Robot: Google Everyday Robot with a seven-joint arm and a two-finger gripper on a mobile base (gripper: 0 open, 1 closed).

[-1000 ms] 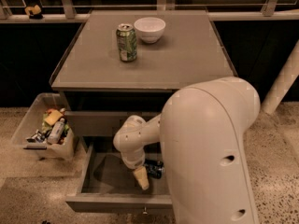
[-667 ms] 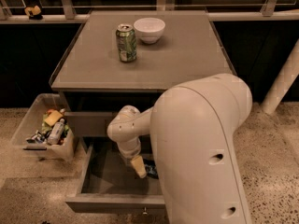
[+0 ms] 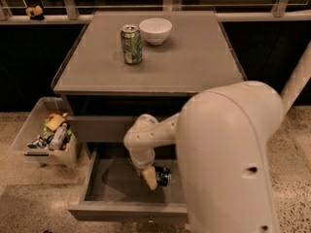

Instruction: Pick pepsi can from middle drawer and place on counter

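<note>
Pepsi can (image 3: 164,175) touching the gripper (image 3: 150,178), just to its right, down in the middle drawer (image 3: 112,184). Arm bent steeply downward, wrist aimed at the drawer floor. Cannot tell whether open or clamped.

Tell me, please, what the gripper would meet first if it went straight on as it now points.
The gripper points down into the open middle drawer, close beside the pepsi can. Likely the drawer's floor first; depth is unclear, so it might touch the can instead.
</note>
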